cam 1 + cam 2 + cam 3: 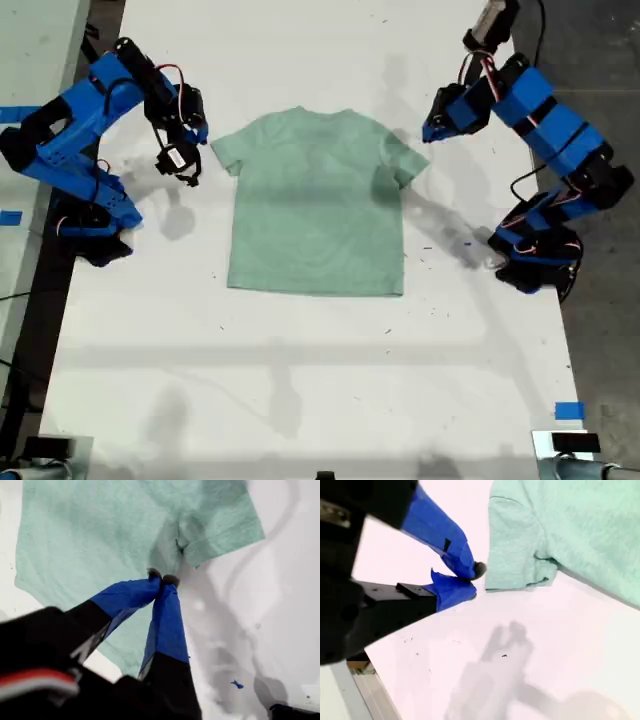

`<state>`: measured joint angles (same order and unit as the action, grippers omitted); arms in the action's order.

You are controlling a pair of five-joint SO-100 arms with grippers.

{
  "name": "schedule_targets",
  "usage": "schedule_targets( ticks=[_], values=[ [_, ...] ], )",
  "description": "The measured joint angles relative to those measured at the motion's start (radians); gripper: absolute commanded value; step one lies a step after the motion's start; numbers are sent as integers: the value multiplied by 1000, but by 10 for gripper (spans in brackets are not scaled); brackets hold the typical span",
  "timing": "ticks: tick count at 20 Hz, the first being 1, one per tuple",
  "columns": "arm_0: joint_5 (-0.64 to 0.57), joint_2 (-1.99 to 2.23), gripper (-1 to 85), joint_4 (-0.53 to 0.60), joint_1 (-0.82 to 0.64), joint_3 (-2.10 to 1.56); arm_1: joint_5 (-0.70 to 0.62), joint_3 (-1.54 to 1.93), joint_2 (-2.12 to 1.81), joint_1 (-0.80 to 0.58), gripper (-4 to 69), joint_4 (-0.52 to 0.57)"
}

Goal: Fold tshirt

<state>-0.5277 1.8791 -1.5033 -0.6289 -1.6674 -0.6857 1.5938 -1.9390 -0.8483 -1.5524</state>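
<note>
The near half of the white tabletop [300,380] lies bare, and beyond it the tshirt [315,205] is spread flat at the middle, hem [315,288] toward the near side and collar [320,112] toward the far side. It is pale mint green, plain, short-sleeved, and lies mostly smooth with faint ripples across the chest

I judge it light, thin and limp: it will sag and drag instead of holding any shape, and a lifted corner will probably pull the rest along the smooth surface. The best holds look like the edges, so a sleeve end or shoulder seam and a hem corner, pinching a little cloth up off the tabletop and carrying it low across the body

My second gripper [470,580] hangs just beside the sleeve on the exterior view's left [225,150], off the cloth, jaws pressed together or nearly so and holding nothing. My first gripper [162,577] hovers over the sleeve on the exterior view's right [405,160] near the armpit, jaws pressed together with no cloth visibly between them; both would need to spread before gripping
</note>
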Motion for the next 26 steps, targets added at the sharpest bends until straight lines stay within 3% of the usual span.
schedule_targets(
  ticks=[5, 6, 7, 9, 12, 16, 22, 26],
  values=[
    [-49, -124, 0, -61, -57, 187, -77, -164, 101, -86, 3, -44],
    [-55, -132, 0, -72, -57, 196, -84, -164, 101, -95, 36, -44],
    [-58, -140, 0, -77, -58, 198, -92, -164, 106, -103, 138, -44],
    [-60, -147, 0, -77, -58, 199, -95, -150, 109, -107, 238, -44],
    [-60, -156, 0, -77, -58, 199, -140, -71, 121, -141, 293, -32],
    [-60, -160, 0, -77, -58, 199, -210, 156, 150, -187, 294, 126],
    [-61, -160, 0, -77, -58, 199, -285, 396, 311, -235, 300, 453],
    [-67, -170, 0, -77, -58, 199, -296, 371, 454, -235, 299, 531]
  ],
)
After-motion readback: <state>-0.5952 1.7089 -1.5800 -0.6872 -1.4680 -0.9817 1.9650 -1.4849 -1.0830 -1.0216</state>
